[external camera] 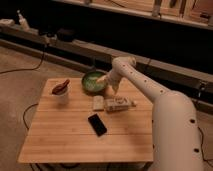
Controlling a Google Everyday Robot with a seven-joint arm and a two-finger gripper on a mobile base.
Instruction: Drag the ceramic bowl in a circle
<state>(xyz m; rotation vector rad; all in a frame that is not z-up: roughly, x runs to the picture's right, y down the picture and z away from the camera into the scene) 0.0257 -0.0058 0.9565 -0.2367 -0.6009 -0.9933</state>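
The ceramic bowl [92, 82], round, shallow and glossy green, sits at the back middle of the wooden table [60, 137]. My white arm comes in from the lower right, bends at its elbow above the table's back edge and slopes down to the left. Its gripper [103, 80] is at the bowl's right rim, over the inside of the bowl, and stands open. Whether it touches the rim I cannot tell.
A white cup [61, 93] with a reddish-brown object stands left of the bowl. In front of the bowl lie a small white block [98, 103] and a pale packet [120, 104]. A black phone [97, 124] lies mid-table. A dark shelf runs behind the table.
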